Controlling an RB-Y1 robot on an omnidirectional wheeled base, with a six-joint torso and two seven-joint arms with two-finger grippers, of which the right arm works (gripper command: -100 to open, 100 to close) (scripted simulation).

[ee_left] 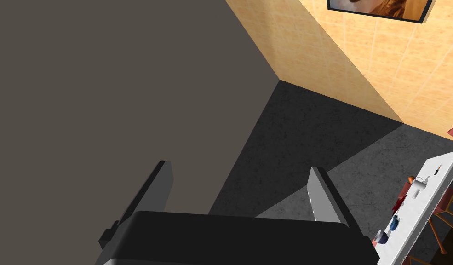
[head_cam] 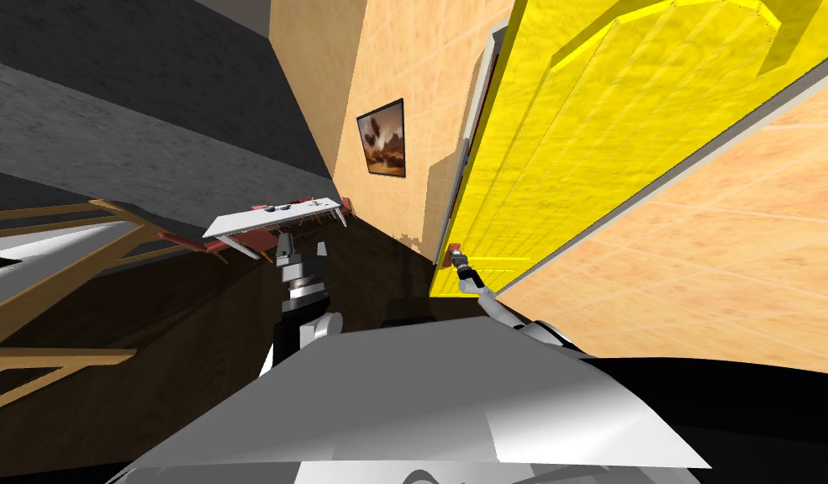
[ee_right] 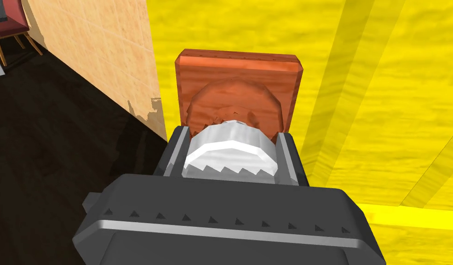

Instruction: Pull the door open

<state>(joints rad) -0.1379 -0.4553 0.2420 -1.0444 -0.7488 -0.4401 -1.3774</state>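
Observation:
A yellow panelled door (head_cam: 588,143) stands ajar, its free edge swung out from the white frame (head_cam: 479,109). Near that edge sits a reddish-brown plate (ee_right: 237,87) carrying a pale grey round knob (ee_right: 230,149). My right gripper (ee_right: 231,154) is shut on the knob, one finger pressing each side; in the head view the right gripper (head_cam: 459,262) meets the door's lower edge. My left gripper (ee_left: 239,193) is open and holds nothing; in the head view the left gripper (head_cam: 301,249) hangs over the dark floor, left of the door.
An orange tiled wall (head_cam: 387,76) with a framed picture (head_cam: 381,138) runs left of the door. Farther left stands a white table (head_cam: 269,217) with small items and red chairs (head_cam: 244,242). A wooden railing (head_cam: 50,277) lies at far left.

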